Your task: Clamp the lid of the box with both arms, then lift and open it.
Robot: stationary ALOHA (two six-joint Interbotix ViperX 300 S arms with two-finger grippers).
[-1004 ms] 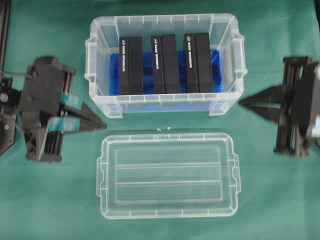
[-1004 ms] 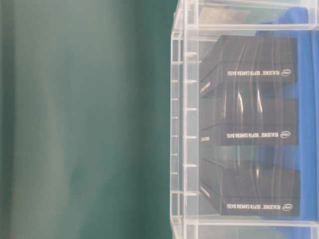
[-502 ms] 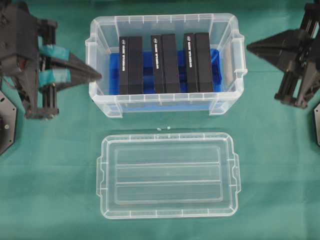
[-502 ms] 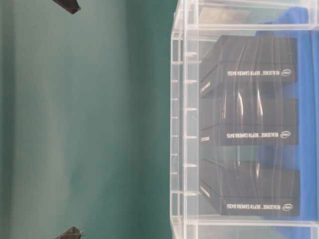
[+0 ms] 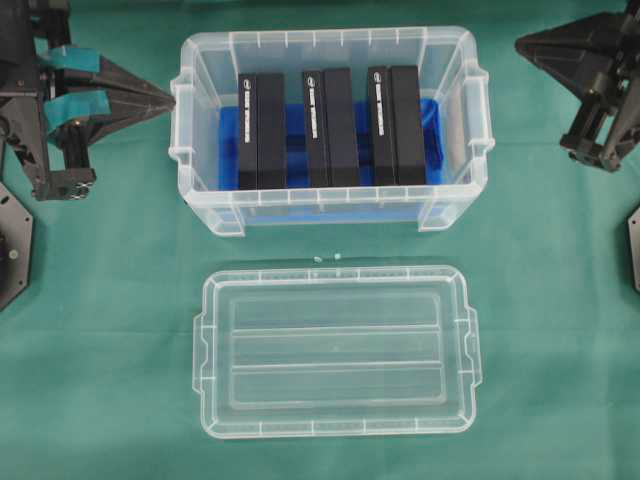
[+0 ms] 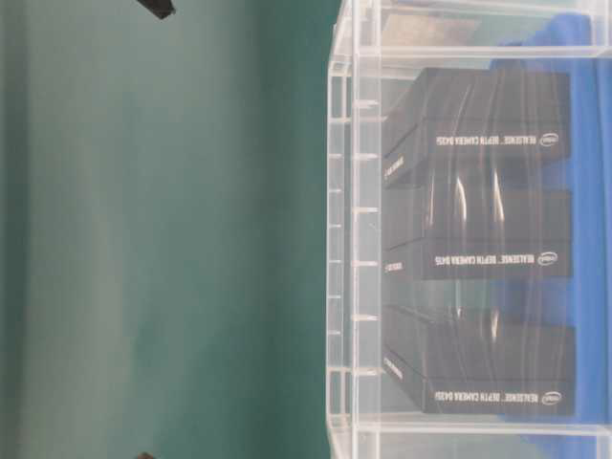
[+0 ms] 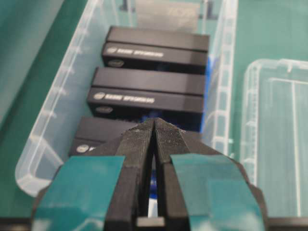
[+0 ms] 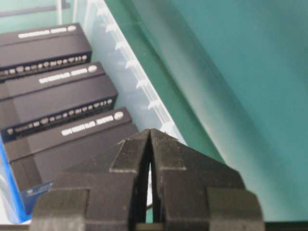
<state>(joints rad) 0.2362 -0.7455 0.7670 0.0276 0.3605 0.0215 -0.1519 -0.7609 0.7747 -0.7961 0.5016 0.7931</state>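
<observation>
The clear lid (image 5: pixel 335 350) lies flat on the green cloth in front of the box, apart from it; its left end shows in the left wrist view as lid (image 7: pixel 276 134). The clear box (image 5: pixel 200 205) stands open at the back with three black oblong boxes (image 5: pixel 330 125) on its blue bottom. My left gripper (image 5: pixel 172 100), marked with teal tape, is shut and empty, its tip just left of the box's left wall. My right gripper (image 5: pixel 520 45) is shut and empty, to the right of the box's far right corner. Both tips meet in the wrist views: left gripper (image 7: pixel 154 121), right gripper (image 8: pixel 150 131).
Green cloth covers the table. Two tiny white specks (image 5: pixel 328 257) lie between box and lid. Black base plates sit at the left edge (image 5: pixel 12 250) and right edge (image 5: pixel 634 245). In the table-level view the box wall (image 6: pixel 344 258) fills the right half.
Both arms have drawn back from near the box's front toward the far side of the table, now flanking the box's upper part. Box and lid have not moved.
</observation>
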